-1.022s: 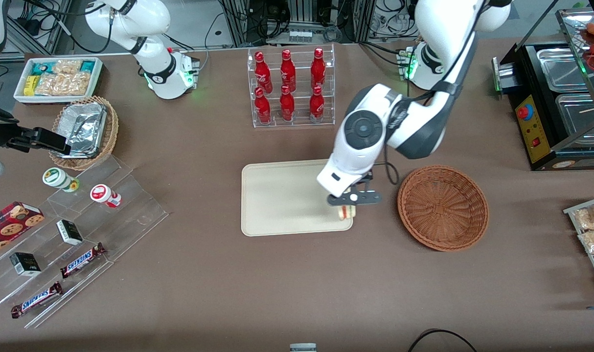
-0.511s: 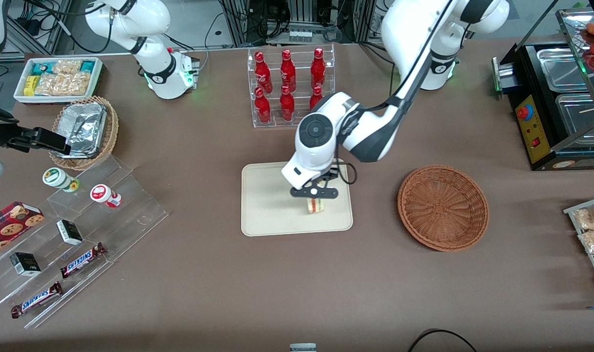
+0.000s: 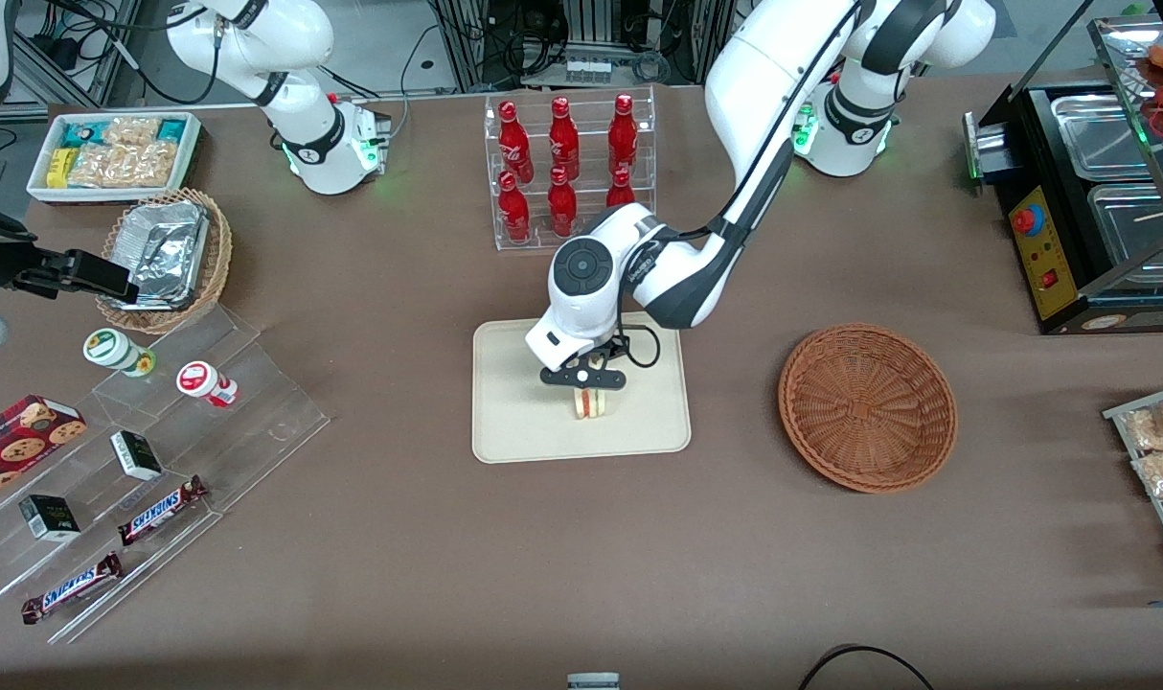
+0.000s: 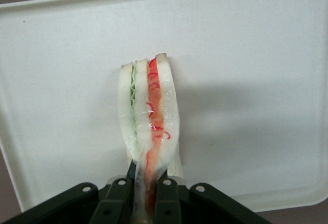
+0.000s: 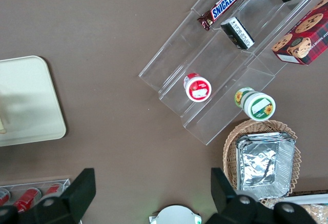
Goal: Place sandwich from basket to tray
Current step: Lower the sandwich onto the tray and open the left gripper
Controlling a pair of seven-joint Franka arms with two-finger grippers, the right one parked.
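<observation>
The sandwich [image 3: 590,403], a wedge of white bread with red and green filling [image 4: 148,111], hangs over the middle of the cream tray [image 3: 514,422]. My left gripper [image 3: 583,379] is shut on its wrapped end, and its black fingers [image 4: 119,198] pinch the clear wrap. Whether the sandwich's lower tip touches the tray [image 4: 246,80] I cannot tell. The reddish-brown wicker basket [image 3: 867,407] stands with nothing in it, beside the tray toward the working arm's end of the table.
A clear rack of red bottles [image 3: 567,168] stands farther from the front camera than the tray. Toward the parked arm's end are a clear stepped shelf with snacks [image 3: 160,450], a wicker basket with foil containers [image 3: 165,254] and a white bin of packets [image 3: 112,153].
My left gripper has carried the sandwich from the tray's edge nearest the basket to over the tray's middle, away from the basket.
</observation>
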